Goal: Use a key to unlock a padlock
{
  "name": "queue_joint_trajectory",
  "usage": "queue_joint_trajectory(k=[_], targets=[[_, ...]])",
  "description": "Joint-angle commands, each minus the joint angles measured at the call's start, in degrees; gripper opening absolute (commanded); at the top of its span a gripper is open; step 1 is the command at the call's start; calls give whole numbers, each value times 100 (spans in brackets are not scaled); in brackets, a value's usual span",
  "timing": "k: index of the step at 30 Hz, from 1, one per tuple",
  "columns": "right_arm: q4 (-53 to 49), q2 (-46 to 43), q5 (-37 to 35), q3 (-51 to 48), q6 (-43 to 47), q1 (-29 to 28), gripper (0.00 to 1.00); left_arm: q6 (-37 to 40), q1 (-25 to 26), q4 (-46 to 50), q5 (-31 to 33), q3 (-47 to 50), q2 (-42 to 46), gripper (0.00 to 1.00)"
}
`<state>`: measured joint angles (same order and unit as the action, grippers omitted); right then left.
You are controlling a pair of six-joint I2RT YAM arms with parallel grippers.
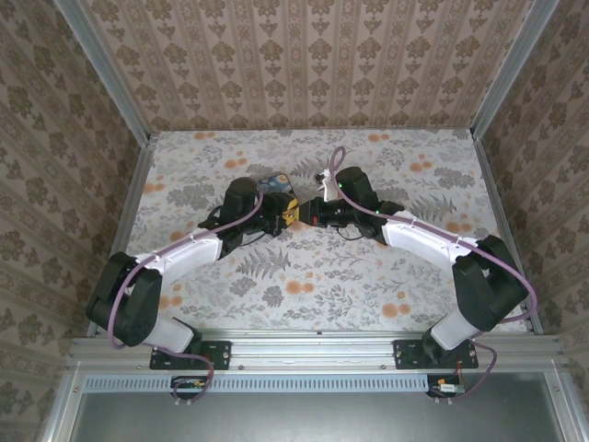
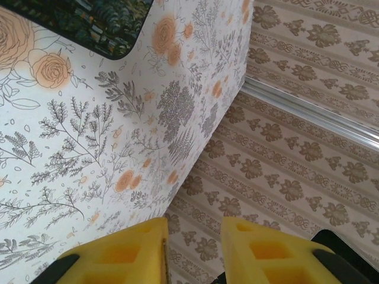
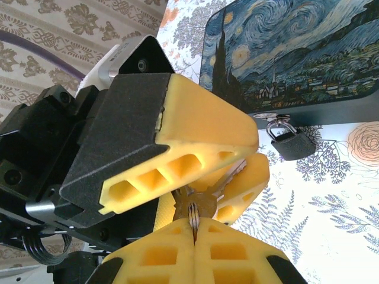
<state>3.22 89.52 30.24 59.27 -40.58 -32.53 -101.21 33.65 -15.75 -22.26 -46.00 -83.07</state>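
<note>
Right claw (image 3: 192,228) clenched on a key (image 3: 198,204); left claw (image 3: 251,161) narrowly parted around its blade, grip unclear; padlock (image 3: 293,144) just beyond.

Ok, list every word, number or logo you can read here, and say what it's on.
No readable text anywhere.
The padlock shows no legible marking.
The key is too blurred to show any stamp.
The starry-night box carries only a painted picture, no lettering.
</note>
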Motion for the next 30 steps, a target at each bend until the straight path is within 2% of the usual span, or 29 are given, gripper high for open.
queue_joint_trajectory(k=[1,12,22,26,29,30], targets=[[60,-91,9,-99,-42,-25,3,168,-34,-35,22,-61,164,25],[33,-163,-61,-156,14,-25,3,531,-69,248,26,-6,312,19],[23,-194,-80,-161,32,-21,4,839,-113,432,30,-27,398,0],[-110,-195,37,-93,104,-20,12,1329,-152,539,-68,-138,390,0],[-437,-276,136,-44,261,18,31,2149,-215,733,-380,-410,302,0],[-507,-331,145,-72,314,48,34,2456,-226,826,-516,-505,261,0]])
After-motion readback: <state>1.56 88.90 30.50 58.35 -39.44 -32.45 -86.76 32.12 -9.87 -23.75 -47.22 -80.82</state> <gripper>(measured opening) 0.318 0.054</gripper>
